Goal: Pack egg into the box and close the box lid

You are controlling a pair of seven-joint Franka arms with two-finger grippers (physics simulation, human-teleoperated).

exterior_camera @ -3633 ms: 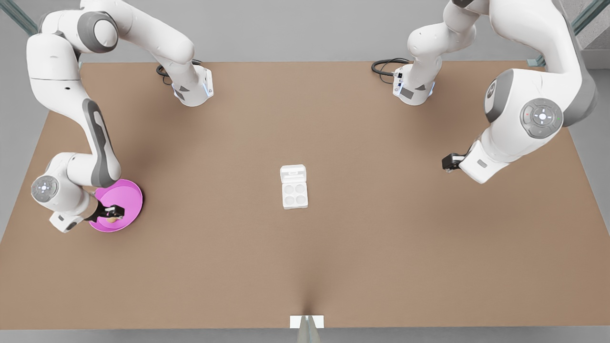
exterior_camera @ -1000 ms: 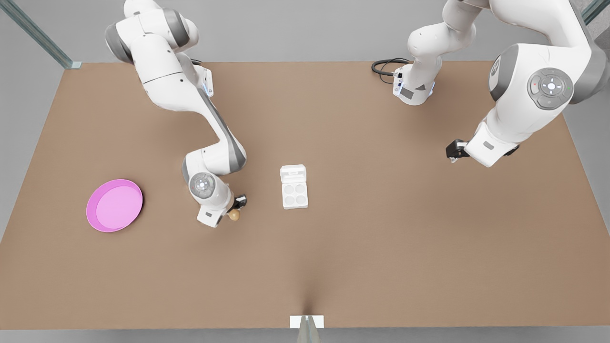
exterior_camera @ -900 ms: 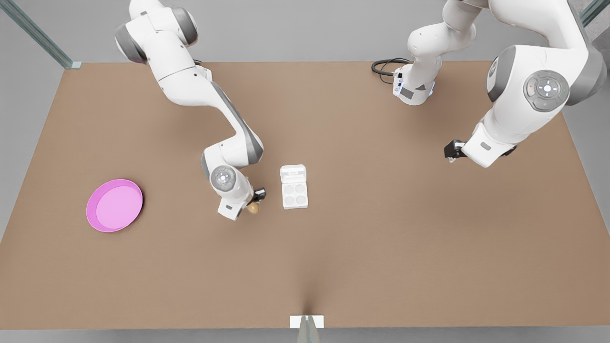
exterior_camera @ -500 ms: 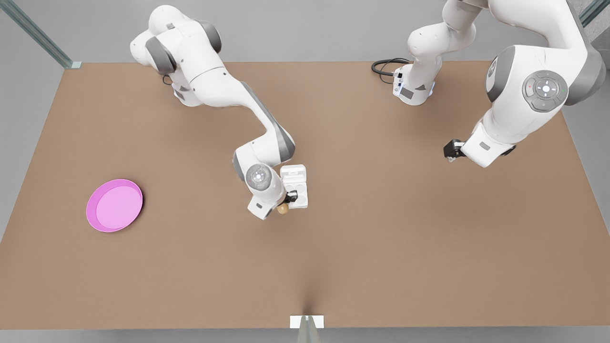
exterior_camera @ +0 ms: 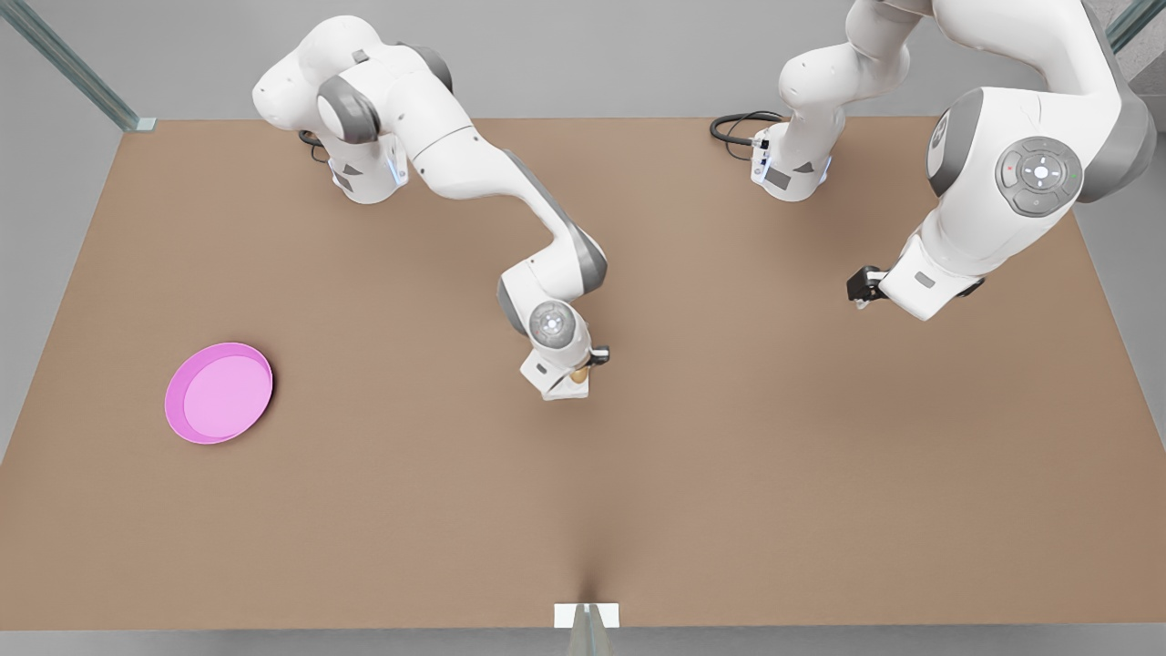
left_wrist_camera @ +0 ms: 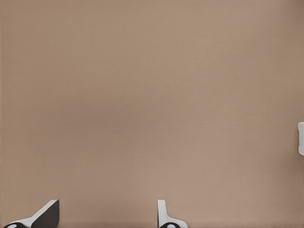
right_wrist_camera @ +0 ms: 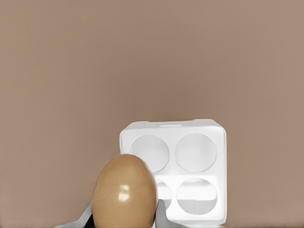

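Observation:
The tan-brown egg (right_wrist_camera: 124,192) is held in my right gripper (right_wrist_camera: 124,219), which is shut on it; grey fingertips (right_wrist_camera: 162,211) show beside it. The white box (right_wrist_camera: 199,127) lies open just beyond the egg, its four round cups bare. In the front view the egg (exterior_camera: 579,374) and right gripper (exterior_camera: 585,366) hang over the box at the table's middle, and the wrist covers the box and the box lid. My left gripper (left_wrist_camera: 104,219) stands open over bare table, at the front view's right (exterior_camera: 859,287).
A round pink plate (exterior_camera: 219,393) lies at the front view's left. Black cables (exterior_camera: 733,128) sit by the arm base at the back. A white marker (exterior_camera: 586,615) is at the front edge. A white edge (left_wrist_camera: 301,137) shows in the left wrist view.
My right gripper carried the egg from the pink plate rightward across the table to above the box. The left arm shifted only slightly.

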